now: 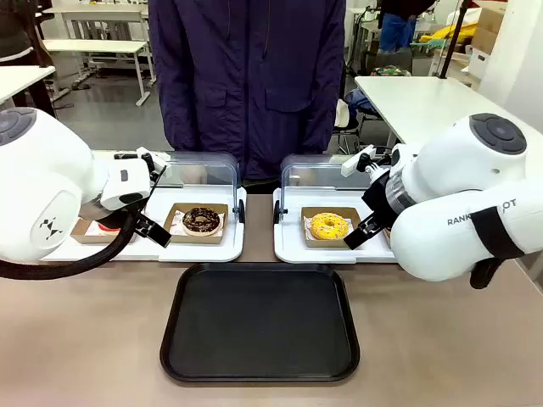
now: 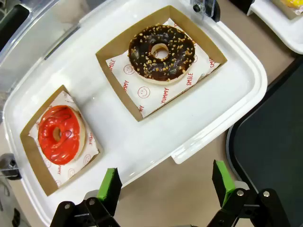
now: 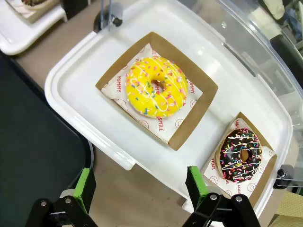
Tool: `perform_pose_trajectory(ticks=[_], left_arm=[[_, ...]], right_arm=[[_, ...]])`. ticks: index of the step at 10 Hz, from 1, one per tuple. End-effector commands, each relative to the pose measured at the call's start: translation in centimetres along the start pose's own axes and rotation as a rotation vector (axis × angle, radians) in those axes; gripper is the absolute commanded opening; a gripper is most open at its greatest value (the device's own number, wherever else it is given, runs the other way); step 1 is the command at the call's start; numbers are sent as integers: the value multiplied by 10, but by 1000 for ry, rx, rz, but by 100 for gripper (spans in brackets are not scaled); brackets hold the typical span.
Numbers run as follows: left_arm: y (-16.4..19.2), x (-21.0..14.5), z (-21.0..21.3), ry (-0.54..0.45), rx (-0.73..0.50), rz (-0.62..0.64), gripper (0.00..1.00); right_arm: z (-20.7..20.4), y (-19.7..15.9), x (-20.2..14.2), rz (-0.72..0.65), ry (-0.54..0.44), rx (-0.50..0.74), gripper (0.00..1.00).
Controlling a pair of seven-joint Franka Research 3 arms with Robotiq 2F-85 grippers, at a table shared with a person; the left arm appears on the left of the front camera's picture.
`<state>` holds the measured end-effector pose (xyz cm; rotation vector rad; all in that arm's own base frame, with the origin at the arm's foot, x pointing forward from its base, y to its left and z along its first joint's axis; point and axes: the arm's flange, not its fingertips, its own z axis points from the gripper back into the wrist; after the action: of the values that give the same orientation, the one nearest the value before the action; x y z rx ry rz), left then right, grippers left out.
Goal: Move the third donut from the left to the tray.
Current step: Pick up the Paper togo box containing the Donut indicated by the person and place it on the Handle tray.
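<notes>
Glossy yellow donut w/ sprinkles in matt cardboard holder; smooth black plastic tray.

We're looking across a tan-grey surface into a bright, evenly lit room. A grey floor stretches away at the back left, where white tables stand one behind another. On the right there's another white table, and beyond it cardboard boxes beside a pale wall.
</notes>
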<state>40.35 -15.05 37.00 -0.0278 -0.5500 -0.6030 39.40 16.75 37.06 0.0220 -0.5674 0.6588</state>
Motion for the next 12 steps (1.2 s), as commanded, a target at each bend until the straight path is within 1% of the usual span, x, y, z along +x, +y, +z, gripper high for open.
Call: perform_pose_trajectory(ticks=[1,10,11,12], left_arm=[[0,0,0,0,0,0,100],[0,0,0,0,0,0,100],[10,18,16,4,-106,-54,100],[27,39,31,5,-163,-67,100]], right_arm=[[0,0,0,0,0,0,100],[0,0,0,0,0,0,100],[0,0,0,2,0,-1,100],[31,-17,16,-21,6,64,100]])
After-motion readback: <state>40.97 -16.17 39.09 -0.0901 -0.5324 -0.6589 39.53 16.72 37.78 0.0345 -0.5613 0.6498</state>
